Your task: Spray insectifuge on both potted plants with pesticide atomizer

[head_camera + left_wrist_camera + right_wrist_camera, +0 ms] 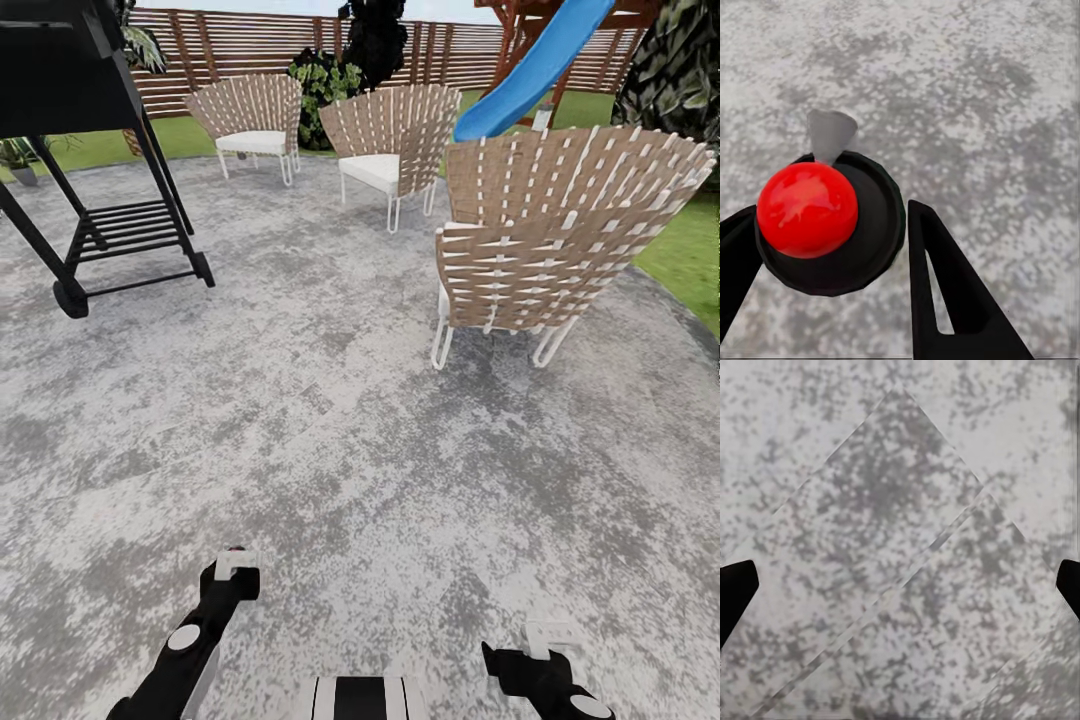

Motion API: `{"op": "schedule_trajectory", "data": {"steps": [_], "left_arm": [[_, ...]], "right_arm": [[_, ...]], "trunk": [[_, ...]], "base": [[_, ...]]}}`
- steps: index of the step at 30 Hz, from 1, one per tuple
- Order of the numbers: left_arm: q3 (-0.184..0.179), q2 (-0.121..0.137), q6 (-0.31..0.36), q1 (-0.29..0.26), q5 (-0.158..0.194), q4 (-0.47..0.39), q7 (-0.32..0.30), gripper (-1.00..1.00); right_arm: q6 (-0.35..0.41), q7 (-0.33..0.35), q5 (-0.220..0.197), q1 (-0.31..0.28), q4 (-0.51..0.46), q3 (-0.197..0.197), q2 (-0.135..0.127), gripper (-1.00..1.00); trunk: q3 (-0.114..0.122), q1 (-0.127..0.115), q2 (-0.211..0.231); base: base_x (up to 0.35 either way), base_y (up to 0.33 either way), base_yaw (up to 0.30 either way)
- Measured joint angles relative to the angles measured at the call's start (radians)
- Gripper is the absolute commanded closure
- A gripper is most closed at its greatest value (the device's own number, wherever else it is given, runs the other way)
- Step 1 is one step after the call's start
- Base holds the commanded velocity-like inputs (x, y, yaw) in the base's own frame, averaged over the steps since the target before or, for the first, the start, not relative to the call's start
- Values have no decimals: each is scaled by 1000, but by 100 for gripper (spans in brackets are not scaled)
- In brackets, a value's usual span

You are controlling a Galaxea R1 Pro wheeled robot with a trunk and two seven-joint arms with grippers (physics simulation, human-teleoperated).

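My left gripper [234, 568] is low in the head view, shut on the pesticide atomizer [808, 210]. From the left wrist the atomizer shows a round red top, a black collar and a grey cone nozzle, with the black fingers [945, 292] on either side. A speck of its red top [235, 550] shows in the head view. My right gripper [541, 645] is open, its fingertips wide apart over bare paving [900, 547]. A small leafy plant in a grey pot [18, 158] stands far left on the lawn; I cannot tell whether it is one of the potted plants.
I stand on a round grey paved patch [330, 420]. A black grill on wheels [90, 200] is at the far left. Three woven chairs stand ahead, the nearest [550, 240] at the right. Behind are a blue slide [530, 70], lawn [690, 255] and the slatted fence [240, 45].
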Motion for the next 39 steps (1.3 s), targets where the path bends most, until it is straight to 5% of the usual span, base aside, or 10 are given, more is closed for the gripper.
{"op": "schedule_trajectory", "data": {"steps": [15, 25, 29, 32, 39], "left_arm": [[-2, 0, 297, 10, 1, -260, -3, 100], [-2, 24, 313, 11, 6, -273, -42, 100], [-1, 27, 316, 11, 5, -274, -54, 100], [-2, 26, 320, 11, 4, -274, -54, 100], [-5, 24, 323, 11, 4, -275, -54, 100]], "right_arm": [[1, 0, -4, 0, -34, -48, 0, -100], [1, 0, -4, 0, -43, -55, 0, -100], [1, 0, -4, 0, -43, -161, 0, -100], [0, 0, -4, 0, -42, -197, 0, -100], [1, 1, -6, 0, -42, -205, 0, -100]], "trunk": [[57, -7, 4], [95, -18, 19], [107, -33, 47], [114, -41, 61], [114, -41, 61]], "base": [[0, 0, 0], [0, 0, 0], [0, 0, 0], [0, 0, 0], [-1, 1, -1]]}}
